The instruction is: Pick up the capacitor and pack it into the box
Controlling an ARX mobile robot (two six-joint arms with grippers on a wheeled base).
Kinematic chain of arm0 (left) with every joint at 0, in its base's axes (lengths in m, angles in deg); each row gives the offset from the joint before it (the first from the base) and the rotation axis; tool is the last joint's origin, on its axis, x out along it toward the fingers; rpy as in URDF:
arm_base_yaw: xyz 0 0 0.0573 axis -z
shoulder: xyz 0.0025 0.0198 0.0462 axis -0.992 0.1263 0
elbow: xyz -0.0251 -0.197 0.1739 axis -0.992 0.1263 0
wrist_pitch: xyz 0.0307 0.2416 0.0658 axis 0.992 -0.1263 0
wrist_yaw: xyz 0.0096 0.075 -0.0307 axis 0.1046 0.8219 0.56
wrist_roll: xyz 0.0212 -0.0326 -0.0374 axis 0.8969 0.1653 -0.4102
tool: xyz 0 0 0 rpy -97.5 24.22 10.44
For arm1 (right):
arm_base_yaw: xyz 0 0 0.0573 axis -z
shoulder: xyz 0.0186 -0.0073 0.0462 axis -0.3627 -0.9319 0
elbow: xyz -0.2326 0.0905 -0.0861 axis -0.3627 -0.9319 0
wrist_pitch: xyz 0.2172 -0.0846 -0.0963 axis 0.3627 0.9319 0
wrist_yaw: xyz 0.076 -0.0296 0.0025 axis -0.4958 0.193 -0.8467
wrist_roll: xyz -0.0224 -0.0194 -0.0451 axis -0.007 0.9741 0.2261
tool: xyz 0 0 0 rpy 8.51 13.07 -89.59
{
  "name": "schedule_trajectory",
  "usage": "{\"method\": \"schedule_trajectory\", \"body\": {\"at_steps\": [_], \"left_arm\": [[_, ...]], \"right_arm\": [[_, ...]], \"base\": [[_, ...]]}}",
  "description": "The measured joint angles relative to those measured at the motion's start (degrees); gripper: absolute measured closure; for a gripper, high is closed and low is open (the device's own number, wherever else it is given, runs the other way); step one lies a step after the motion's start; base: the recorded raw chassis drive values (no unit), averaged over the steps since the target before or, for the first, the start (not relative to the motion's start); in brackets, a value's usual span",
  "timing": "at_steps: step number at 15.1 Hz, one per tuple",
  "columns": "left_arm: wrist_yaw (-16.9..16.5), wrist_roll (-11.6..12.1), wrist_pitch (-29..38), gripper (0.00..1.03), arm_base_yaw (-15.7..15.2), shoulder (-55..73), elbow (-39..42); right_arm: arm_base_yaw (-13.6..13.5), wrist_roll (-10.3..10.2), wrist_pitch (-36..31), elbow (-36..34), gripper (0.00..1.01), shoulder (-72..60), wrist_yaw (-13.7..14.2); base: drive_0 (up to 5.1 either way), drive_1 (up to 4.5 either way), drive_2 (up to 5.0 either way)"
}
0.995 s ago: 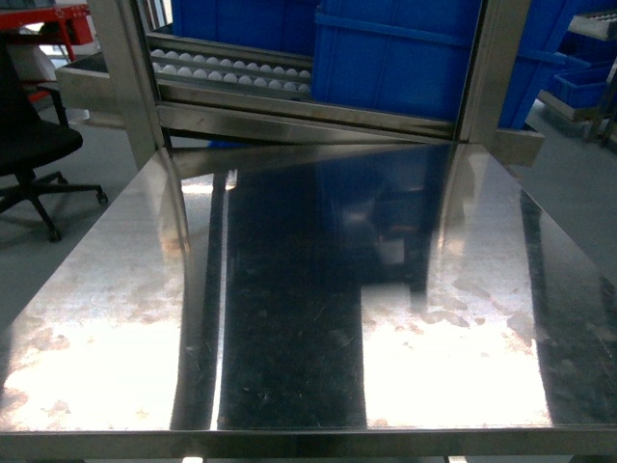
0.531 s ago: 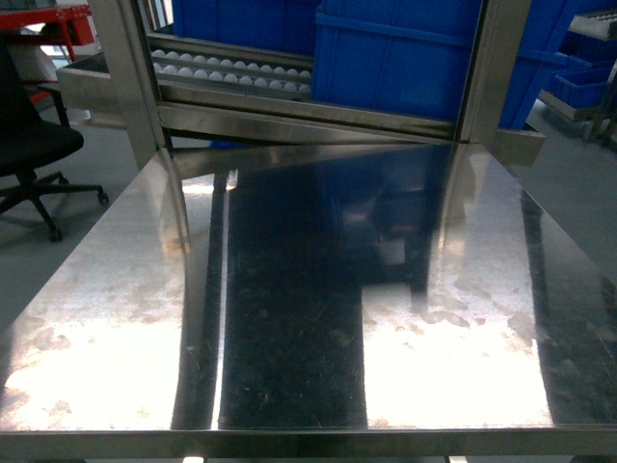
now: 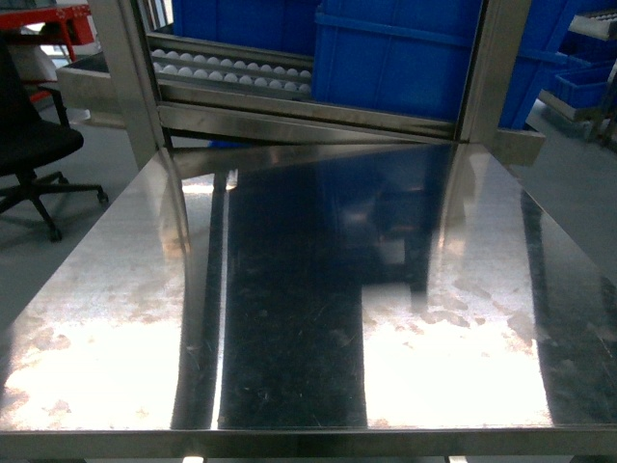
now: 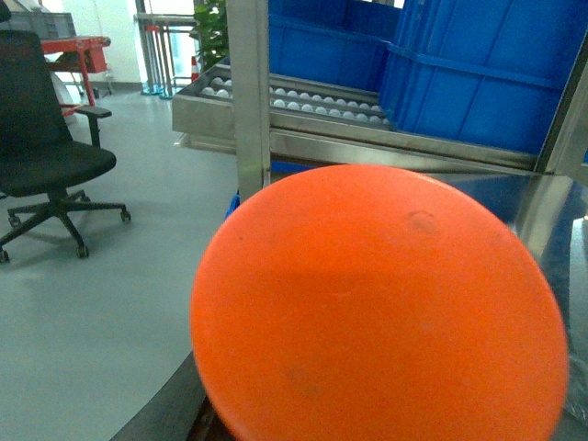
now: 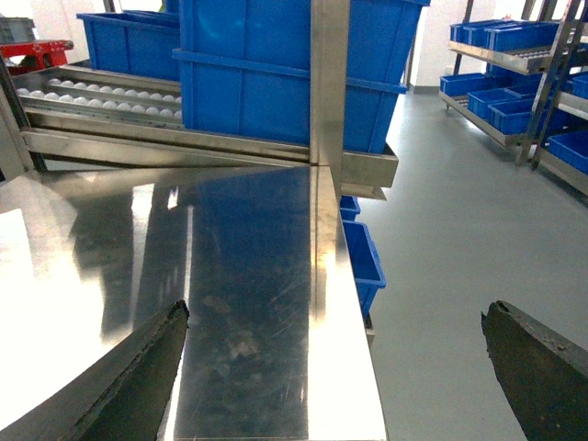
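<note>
The box is out of view in every frame. A large smooth orange disc [image 4: 377, 303] fills most of the left wrist view, right in front of the camera. It hides the left gripper's jaws, and I cannot tell whether it is the capacitor or whether it is held. My right gripper [image 5: 335, 310] is open with nothing between its dark fingers [image 5: 138, 377]. It hangs over the right edge of the steel table [image 5: 248, 257]. Neither gripper shows in the head view, where the steel table [image 3: 289, 289] lies bare.
Behind the table runs a roller conveyor [image 3: 231, 69] carrying large blue bins [image 3: 395, 58], framed by steel posts [image 3: 130, 77]. A black office chair [image 3: 29, 145] stands on the grey floor at left. Shelves of blue bins [image 5: 514, 55] stand far right.
</note>
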Motion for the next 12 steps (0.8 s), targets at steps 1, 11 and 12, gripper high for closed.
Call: {"method": "schedule_trajectory", "body": {"at_steps": [1,11,12], "left_arm": [[0.0,0.0,0.0,0.58,0.0,0.0,0.0],[0.0,0.0,0.0,0.58,0.0,0.0,0.0],[0.0,0.0,0.0,0.58,0.0,0.0,0.0]], "right_arm": [[0.0,0.0,0.0,0.0,0.03,0.0,0.0],[0.0,0.0,0.0,0.0,0.03,0.0,0.0],[0.0,0.0,0.0,0.0,0.03,0.0,0.0]], "base": [[0.0,0.00,0.0],[0.0,0.00,0.0],[0.0,0.00,0.0]]}}
